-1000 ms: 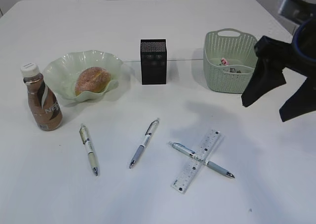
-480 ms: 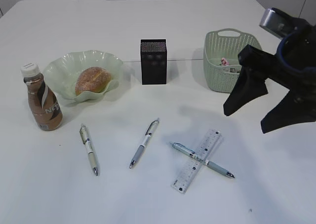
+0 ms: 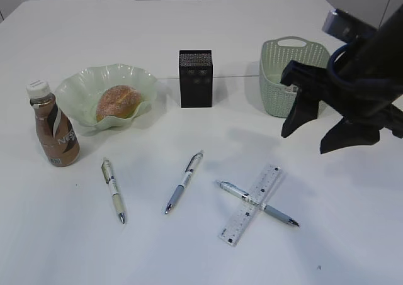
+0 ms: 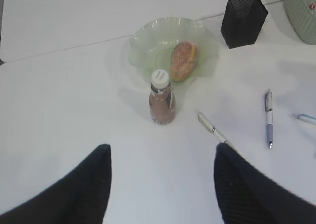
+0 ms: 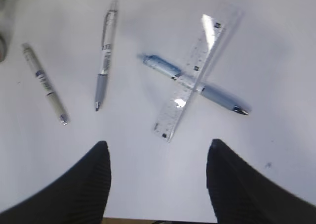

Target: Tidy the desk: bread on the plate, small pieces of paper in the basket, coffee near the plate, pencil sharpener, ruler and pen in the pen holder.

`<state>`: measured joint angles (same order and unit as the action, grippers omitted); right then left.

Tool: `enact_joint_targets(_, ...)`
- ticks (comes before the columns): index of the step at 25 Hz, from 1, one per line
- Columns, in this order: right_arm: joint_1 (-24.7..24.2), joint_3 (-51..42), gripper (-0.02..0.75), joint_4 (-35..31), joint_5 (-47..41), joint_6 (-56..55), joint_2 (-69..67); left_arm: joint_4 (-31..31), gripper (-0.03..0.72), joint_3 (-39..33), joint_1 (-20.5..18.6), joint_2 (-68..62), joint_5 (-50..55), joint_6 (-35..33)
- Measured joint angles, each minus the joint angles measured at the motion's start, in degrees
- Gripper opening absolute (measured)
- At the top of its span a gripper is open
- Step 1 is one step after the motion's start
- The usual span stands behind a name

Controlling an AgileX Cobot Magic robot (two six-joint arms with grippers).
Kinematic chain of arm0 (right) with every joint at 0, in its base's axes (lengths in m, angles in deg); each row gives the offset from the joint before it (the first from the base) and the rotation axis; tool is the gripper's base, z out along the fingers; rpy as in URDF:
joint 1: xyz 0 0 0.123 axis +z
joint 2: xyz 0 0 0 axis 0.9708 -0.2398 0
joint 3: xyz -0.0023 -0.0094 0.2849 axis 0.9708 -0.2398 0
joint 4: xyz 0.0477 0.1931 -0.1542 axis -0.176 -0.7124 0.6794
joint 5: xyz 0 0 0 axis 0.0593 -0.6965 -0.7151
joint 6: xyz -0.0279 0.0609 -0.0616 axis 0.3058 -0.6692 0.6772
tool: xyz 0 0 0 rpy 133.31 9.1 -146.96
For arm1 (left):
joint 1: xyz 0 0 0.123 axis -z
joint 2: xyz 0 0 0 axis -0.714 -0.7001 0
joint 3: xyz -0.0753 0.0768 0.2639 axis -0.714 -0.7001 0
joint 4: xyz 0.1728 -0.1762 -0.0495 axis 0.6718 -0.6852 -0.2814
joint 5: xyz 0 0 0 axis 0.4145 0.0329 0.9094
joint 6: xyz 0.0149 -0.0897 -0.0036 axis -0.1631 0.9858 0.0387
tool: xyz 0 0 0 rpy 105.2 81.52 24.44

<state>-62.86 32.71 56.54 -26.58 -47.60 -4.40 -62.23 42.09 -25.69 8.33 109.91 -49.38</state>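
Far left on the white desk, coffee bottle stands upright, white cap on, just beside the green ruffled plate, apart from it by a small gap. Bread sits inside the plate, toward its right side. Below, three pens lie flat on the desk: left pen near the bottle, tip pointing down; middle pen slanted, tip toward lower left; right pen blue-grey, lying across the ruler, the two forming an X, ruler on top. Ruler is clear plastic, slanted from lower left to upper right. Black mesh pen holder stands upright behind the pens, between plate and basket, well apart from both. Green basket far right at the back, small scraps inside, partly hidden by the arm. Right gripper hangs in the air in front of the basket, above and right of the ruler and pen cross, jaws spread, nothing between them; right wrist view looks straight down on the ruler, fingers apart over bare desk. Left gripper not visible in the exterior view; its wrist view shows both fingers spread wide over empty desk, nothing held, bottle and plate ahead of it.
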Motion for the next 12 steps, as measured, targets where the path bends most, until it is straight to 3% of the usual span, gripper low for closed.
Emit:
enact_joint_targets(4, 3.5, 0.0, 0.467, 7.9, 1.1, -8.9, -4.3, 0.1, 0.456, -5.2, 0.0, 3.5, 0.0, -0.3)
enact_joint_targets(12, 4.0, 0.0, 0.465, 9.1, 5.1, -18.0, -10.5, 4.1, 0.456, -16.3, 0.0, 8.4, 0.0, -0.6)
